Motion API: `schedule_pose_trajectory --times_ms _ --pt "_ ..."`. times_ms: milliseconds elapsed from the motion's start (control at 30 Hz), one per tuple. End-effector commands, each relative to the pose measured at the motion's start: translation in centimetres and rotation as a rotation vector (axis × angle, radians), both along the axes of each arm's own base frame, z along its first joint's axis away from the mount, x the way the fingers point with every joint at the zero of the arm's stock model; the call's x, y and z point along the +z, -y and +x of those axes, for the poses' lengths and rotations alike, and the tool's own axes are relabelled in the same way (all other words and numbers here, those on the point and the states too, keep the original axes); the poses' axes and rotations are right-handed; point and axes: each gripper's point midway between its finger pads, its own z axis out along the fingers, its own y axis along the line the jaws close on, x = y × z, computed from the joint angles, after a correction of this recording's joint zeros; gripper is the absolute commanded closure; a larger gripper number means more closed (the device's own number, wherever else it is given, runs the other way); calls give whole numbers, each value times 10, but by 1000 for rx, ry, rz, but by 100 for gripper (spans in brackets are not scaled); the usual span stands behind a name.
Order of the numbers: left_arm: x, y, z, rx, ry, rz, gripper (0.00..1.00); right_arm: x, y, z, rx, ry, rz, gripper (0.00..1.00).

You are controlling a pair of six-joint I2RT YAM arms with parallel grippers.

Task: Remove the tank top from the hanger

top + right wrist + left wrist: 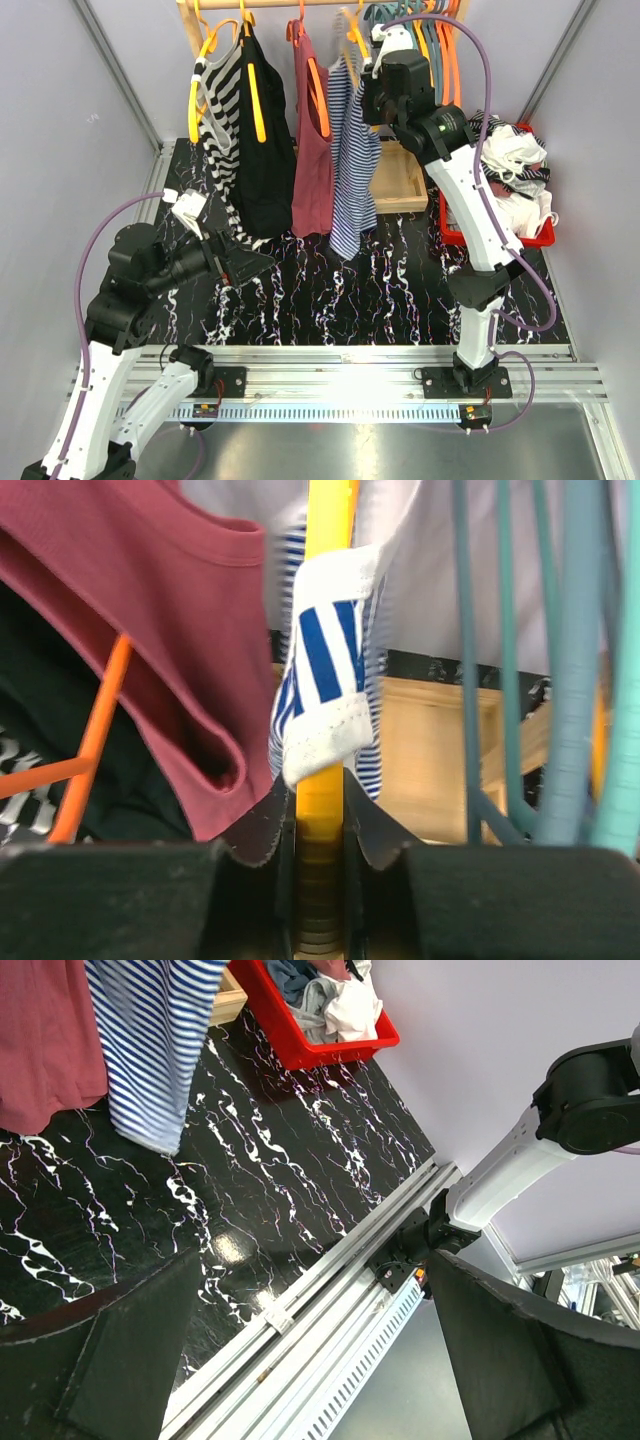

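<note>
Hanging on a yellow hanger at the rail along the far edge of the bench, the blue-and-white striped tank top is dangling just beside a maroon top. The right gripper is reaching up there, its fingers pinching the hanger's yellow bar, with one strap draping over the bar just above them. The left gripper is hovering high near the bench's left edge, fingers spread wide, holding nothing. A red basket of clothes is sitting at the right edge.
</note>
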Motion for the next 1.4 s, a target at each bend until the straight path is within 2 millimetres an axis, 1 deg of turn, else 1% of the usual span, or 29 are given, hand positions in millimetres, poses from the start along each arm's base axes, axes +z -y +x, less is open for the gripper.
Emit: schedule_pose_trajectory --times_ms 0,33,67,100,133,167,233,267,333,367,500,533,700,733,800,867,900,967,1000,1033,1067,1100,1133,1167,1233,1267,1300,1333,1367 --pt "12 -1 0 6 50 -6 1 33 -14 -6 92 80 87 94" --pt "14 -1 0 8 55 -8 1 38 -15 -10 104 89 94 100" --pt "15 -1 1 9 59 -10 1 37 -17 -11 122 86 97 100" --pt "15 -1 0 8 60 -13 1 43 -18 -12 130 106 110 100" --pt "17 -1 0 10 66 -16 1 51 -15 -16 130 123 120 100" --pt "16 -2 0 13 65 -16 1 50 -13 -15 124 126 120 100" --pt "17 -2 1 19 66 -20 1 66 -8 -19 116 167 144 100" --pt "16 -2 1 19 63 -21 1 65 -5 -18 101 172 143 100" --pt "18 -3 2 27 69 -22 1 87 3 -24 86 236 170 100" --pt "17 -3 2 32 65 -21 1 83 4 -23 80 239 165 100" --pt "20 -4 5 44 70 -23 1 119 16 -36 66 368 220 100" --pt "21 -4 5 44 73 -22 1 113 15 -35 66 364 214 100" --pt "23 -3 12 49 68 -15 1 119 21 -37 55 387 204 100" --pt "23 -3 12 49 70 -15 1 110 21 -35 51 374 197 100" --pt "25 -2 15 54 70 -15 1 119 26 -45 52 403 215 100" --pt "25 -2 16 55 69 -14 1 110 28 -49 50 378 208 100" --pt "26 -2 16 57 72 -15 1 117 36 -60 42 389 219 100" --pt "27 -1 18 55 71 -16 1 98 41 -66 30 338 211 100" --pt "27 -1 18 55 73 -17 1 109 52 -85 31 362 233 100" --pt "27 -1 20 55 73 -16 1 88 52 -88 33 317 229 100" --pt "28 0 21 51 75 -19 1 87 58 -98 32 322 245 100" --pt "30 1 22 47 76 -21 1 100 70 -124 44 357 275 100" --pt "30 3 24 38 74 -23 1 82 72 -130 48 320 269 100" --pt "31 4 25 34 75 -26 1 92 84 -153 58 344 290 100" --pt "37 7 26 17 87 -35 1 77 84 -176 118 285 284 100" --pt "38 9 30 11 87 -36 1 82 91 -196 141 292 300 100" --pt "40 10 30 4 92 -39 1 83 88 -211 200 279 304 100" --pt "44 13 31 -17 101 -47 1 69 90 -224 217 212 291 100" --pt "46 15 32 -25 105 -50 1 69 94 -240 238 195 296 100"
